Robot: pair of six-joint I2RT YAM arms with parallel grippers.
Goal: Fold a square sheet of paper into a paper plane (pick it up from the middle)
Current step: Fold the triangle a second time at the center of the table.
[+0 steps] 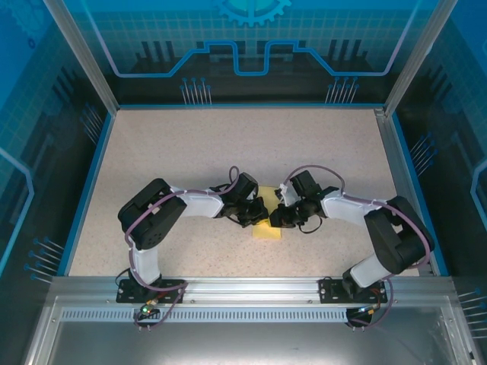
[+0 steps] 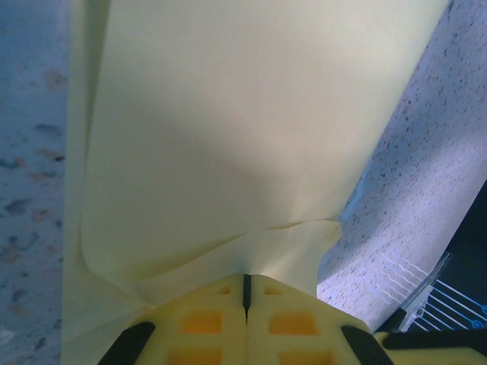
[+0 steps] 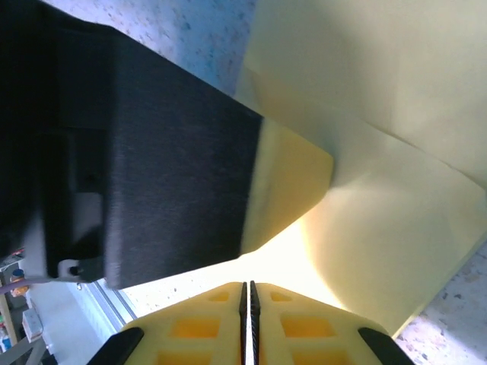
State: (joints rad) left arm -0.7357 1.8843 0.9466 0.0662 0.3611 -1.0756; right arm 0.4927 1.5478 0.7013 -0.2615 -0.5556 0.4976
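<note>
Two grippers meet over the square sheet of paper (image 1: 266,230) at the middle of the table (image 1: 190,152), mid-fold.

L gripper (image 2: 245,280) is pressed together, pinching the sheet's near edge; the paper puckers at the tips and fans out ahead, apparently raised off the surface. R gripper (image 3: 245,287) has its fingers slightly apart, tips against the sheet near an overlapping layer, but whether paper sits betw. them can't be told. Likely an early fold, w/ no dart shape yet. To do it well, L should act as a firm anchor w/o tugging, since thin paper wrinkles at a pinch. R should match edges first, then press along the intended line, slow & low. Risk: claws this close may knock each other or tear the sheet.
</note>
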